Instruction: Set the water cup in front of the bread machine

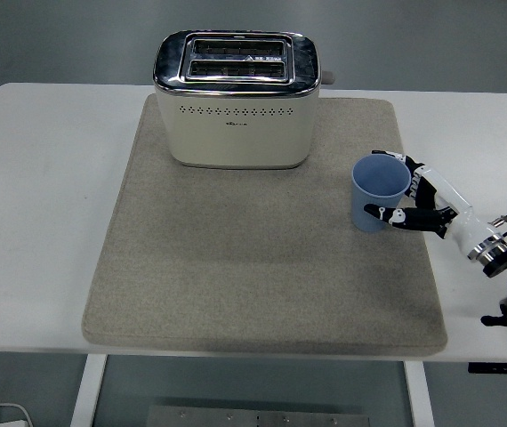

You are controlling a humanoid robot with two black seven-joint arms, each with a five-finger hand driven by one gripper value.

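A light blue water cup (378, 191) stands upright on the right part of the beige mat (236, 276), to the right of and nearer than the cream toaster (234, 100). My right hand (418, 196) comes in from the lower right with its fingers curled round the cup's right side. The toaster stands at the back of the mat with two empty slots on top. The left arm does not show.
The mat covers the middle of the white table (40, 178). A lever knob (327, 77) sticks out of the toaster's right side. Bare mat lies in front of the toaster.
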